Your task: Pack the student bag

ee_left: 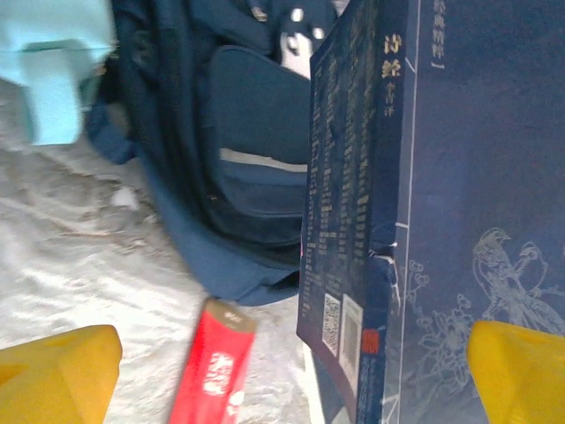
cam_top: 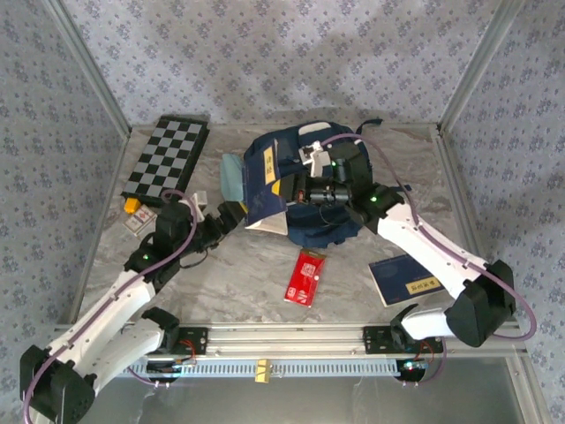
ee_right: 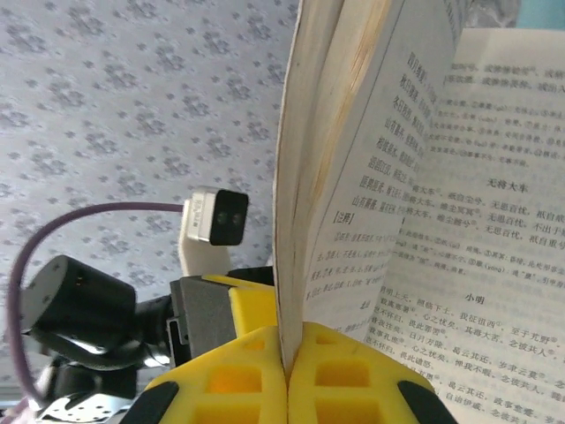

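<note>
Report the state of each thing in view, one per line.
student bag, open
navy book, held up in the air by the right gripper, pages splayed
left gripper, open
right gripper, shut on the navy book
second book, closed, lying flat
red packet, lying flat

— What colour is the student bag [cam_top: 328, 231]?
— Navy, with a pale grey stripe on one pocket. The book [ee_left: 468, 159] is navy too, with white line drawings of a bird and blossoms.
— And the chessboard [cam_top: 168, 157]?
— Black-and-white checks. The packet [cam_top: 305, 276] is red; the soft object [cam_top: 232, 175] looks pale blue, though it's blurred.
</note>
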Available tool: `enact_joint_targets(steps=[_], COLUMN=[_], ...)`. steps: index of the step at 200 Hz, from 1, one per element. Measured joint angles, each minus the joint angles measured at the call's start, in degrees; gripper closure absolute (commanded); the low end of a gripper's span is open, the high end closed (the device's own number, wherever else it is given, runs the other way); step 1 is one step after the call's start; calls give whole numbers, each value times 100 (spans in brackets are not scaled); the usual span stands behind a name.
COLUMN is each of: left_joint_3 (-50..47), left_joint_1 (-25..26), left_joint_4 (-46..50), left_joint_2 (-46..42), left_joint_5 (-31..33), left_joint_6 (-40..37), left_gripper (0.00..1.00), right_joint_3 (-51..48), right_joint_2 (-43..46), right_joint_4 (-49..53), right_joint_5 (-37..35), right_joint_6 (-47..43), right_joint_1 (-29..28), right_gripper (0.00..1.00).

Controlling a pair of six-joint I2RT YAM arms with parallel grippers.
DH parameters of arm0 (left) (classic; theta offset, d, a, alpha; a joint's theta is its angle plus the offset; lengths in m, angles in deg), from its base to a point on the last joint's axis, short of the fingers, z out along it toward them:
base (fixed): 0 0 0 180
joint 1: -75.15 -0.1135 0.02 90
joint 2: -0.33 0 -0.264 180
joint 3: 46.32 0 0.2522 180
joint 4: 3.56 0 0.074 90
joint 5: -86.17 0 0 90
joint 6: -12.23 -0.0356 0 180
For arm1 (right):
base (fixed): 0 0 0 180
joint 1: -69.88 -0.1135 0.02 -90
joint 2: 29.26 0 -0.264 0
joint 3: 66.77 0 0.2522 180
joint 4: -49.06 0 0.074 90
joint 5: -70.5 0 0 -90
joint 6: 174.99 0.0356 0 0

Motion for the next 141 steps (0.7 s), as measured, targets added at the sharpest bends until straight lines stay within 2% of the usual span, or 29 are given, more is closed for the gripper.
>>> enact_joint_targets(steps=[14,38,88,141], left_joint_3=[0,9,105,105], left_joint_1=[70,153,313,409], left_joint_4=[-411,-986,-1609,-1843], left_joint_2=[177,444,590,597], left_joint_5=[-39,-96,15,44], left_joint_6=[114,271,391,387], left_gripper=[0,7,42,76], right_joint_3=[-98,-315,-1047,-1281], right_joint_2=[20,20,-7,-61], right_joint_4=[-238,-664,-1491,-1676], right_joint_5=[192,428,634,684], right_joint_6=[160,409,892,981], right_joint_1=[66,72,212,358], right_gripper=[100,100,100,100])
